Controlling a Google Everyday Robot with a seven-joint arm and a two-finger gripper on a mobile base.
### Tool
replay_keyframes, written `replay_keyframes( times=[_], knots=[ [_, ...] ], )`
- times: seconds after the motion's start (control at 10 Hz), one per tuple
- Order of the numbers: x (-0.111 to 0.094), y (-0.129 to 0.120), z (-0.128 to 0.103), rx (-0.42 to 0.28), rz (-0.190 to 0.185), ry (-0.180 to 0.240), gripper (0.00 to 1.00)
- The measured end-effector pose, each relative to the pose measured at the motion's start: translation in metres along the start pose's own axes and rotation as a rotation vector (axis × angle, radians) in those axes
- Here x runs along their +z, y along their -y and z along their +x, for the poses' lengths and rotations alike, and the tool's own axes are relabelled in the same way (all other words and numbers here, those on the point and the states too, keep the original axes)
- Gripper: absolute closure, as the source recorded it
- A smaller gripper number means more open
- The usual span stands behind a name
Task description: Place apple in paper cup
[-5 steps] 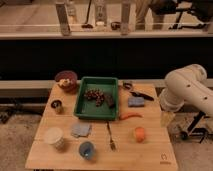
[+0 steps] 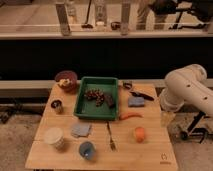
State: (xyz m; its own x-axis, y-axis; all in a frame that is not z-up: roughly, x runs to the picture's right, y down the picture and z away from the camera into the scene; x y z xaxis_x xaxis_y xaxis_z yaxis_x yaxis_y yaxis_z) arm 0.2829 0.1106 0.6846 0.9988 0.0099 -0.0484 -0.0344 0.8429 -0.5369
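Small round orange-red apple [image 2: 139,133]: lies on the slatted wooden table [image 2: 150,156], towards its front right corner.
Wide cream-white paper cup [image 2: 54,136]: upright, front left corner, well apart from the apple.
Gripper [image 2: 167,118]: at the table's right edge, fingers spread, holding nothing.

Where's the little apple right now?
In the camera view, the small round orange-red apple sits front-right on the wooden table, just below the long orange carrot-like piece; the robot's gripper hangs by the table's right edge, apart from it.
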Motion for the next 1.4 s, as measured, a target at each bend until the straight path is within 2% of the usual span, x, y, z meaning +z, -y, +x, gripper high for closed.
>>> replay_keyframes(
  times=[0.3, 0.5, 1.1, 1.4],
  knots=[
    [0.012, -0.015, -0.025, -0.098, -0.005, -0.022, 0.2],
    [0.016, -0.02, -0.023, -0.112, -0.006, -0.028, 0.2],
    [0.036, -0.036, -0.046, -0.224, -0.006, -0.043, 0.2],
    [0.053, -0.04, -0.057, -0.281, -0.007, -0.038, 0.2]
  ],
)
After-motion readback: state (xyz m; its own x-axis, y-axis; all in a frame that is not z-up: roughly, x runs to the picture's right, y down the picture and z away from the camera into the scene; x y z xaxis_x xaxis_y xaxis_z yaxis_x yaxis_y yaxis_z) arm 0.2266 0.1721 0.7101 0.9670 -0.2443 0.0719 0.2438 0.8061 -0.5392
